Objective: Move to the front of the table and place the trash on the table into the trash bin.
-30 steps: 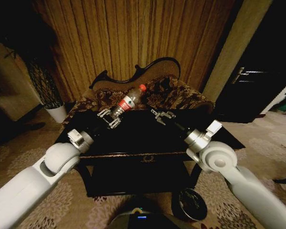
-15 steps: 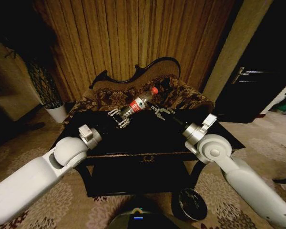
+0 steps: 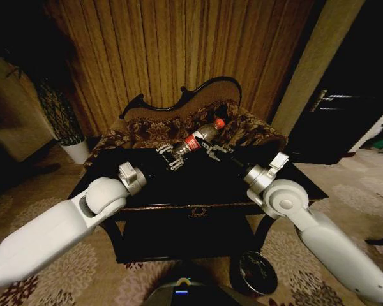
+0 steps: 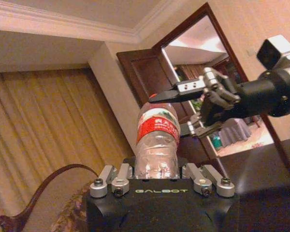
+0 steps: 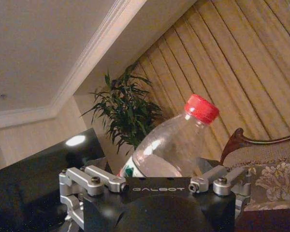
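A clear plastic bottle [image 3: 199,137] with a red label and red cap hangs tilted above the far edge of the black glossy table [image 3: 198,185]. My left gripper [image 3: 174,155] is shut on its lower body. In the left wrist view the bottle [image 4: 158,140] rises out of the left gripper [image 4: 158,176]. My right gripper [image 3: 212,148] is open right beside the bottle's upper half; seen from the left wrist, the right gripper [image 4: 181,110] has one finger on each side of the capped end. In the right wrist view the bottle [image 5: 169,150] lies just past the right gripper [image 5: 157,175]. The trash bin [image 3: 255,273] stands on the carpet in front of the table, to the right.
A carved-back patterned sofa [image 3: 172,124] stands directly behind the table. A white plant pot [image 3: 76,152] sits at the left by the curtain. A dark door [image 3: 335,102] is at the right. Patterned carpet surrounds the table.
My left gripper has carried the bottle to the right, bringing it beside the right gripper. The right gripper has shifted a little toward the bottle.
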Controlling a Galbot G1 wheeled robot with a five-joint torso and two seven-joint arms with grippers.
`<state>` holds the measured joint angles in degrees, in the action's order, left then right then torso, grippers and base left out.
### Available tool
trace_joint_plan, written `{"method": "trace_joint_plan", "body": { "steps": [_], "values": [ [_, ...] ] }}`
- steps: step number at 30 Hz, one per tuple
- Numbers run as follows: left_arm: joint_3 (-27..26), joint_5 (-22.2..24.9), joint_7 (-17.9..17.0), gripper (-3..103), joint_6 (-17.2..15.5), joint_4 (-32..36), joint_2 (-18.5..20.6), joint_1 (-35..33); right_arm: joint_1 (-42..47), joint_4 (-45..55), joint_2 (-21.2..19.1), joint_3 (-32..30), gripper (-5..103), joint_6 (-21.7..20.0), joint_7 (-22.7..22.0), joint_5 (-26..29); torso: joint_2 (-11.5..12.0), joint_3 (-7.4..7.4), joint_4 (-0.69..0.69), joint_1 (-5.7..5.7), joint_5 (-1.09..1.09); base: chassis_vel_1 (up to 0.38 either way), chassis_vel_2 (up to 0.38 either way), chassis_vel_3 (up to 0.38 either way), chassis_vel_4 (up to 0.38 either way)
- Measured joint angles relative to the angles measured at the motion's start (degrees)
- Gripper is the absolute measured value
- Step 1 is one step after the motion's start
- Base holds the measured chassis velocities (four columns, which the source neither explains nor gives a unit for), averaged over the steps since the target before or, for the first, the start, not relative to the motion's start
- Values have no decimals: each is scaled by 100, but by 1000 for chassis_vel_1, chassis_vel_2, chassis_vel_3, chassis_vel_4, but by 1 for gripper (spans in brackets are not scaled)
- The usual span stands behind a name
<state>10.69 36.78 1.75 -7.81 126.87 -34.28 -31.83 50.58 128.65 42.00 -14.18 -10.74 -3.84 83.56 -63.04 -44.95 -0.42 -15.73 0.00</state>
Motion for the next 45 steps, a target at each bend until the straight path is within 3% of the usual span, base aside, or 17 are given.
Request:
{"method": "trace_joint_plan", "body": {
  "steps": [13,19,21,23,25,28,31,37,38,45],
  "values": [
    [231,-8,-28,38,-26,74,-38,-15,77,-35,-54,-31,101,-9,102,-130,0,0,0,0,0,0,0,0,0],
    [330,-5,-18,37,-45,20,-90,76,121,-42,-64,-83,75,-1,101,-190,0,0,0,0,0,0,0,0,0],
    [330,-5,-17,37,-46,19,-91,76,122,-42,-63,-83,75,-1,102,-192,0,0,0,0,0,0,0,0,0],
    [325,4,-8,32,-62,19,-88,38,165,-44,-101,-89,59,5,126,-237,0,0,1,0,0,0,0,0,0],
    [314,5,1,32,-62,20,-85,26,181,-44,-117,-97,59,6,144,-243,0,0,0,0,-1,0,0,0,0],
    [277,19,8,32,-64,24,-79,0,224,-41,-140,-114,50,6,190,-251,-1,0,0,0,0,0,0,0,0],
    [237,28,-37,31,-109,46,-79,-38,231,-43,-139,-114,47,5,202,-262,0,0,0,0,0,0,0,0,0],
    [62,63,-102,53,-161,59,-47,-164,262,-60,-131,-133,35,6,222,-285,0,0,1,1,0,0,0,0,0],
    [62,63,-102,53,-161,59,-47,-164,262,-60,-131,-133,35,6,222,-285,0,0,1,1,0,0,0,0,0],
    [-91,228,-5,80,-130,93,-5,-202,296,-58,-140,-191,30,7,283,-273,0,0,0,0,-1,0,0,0,0]
  ]
}}
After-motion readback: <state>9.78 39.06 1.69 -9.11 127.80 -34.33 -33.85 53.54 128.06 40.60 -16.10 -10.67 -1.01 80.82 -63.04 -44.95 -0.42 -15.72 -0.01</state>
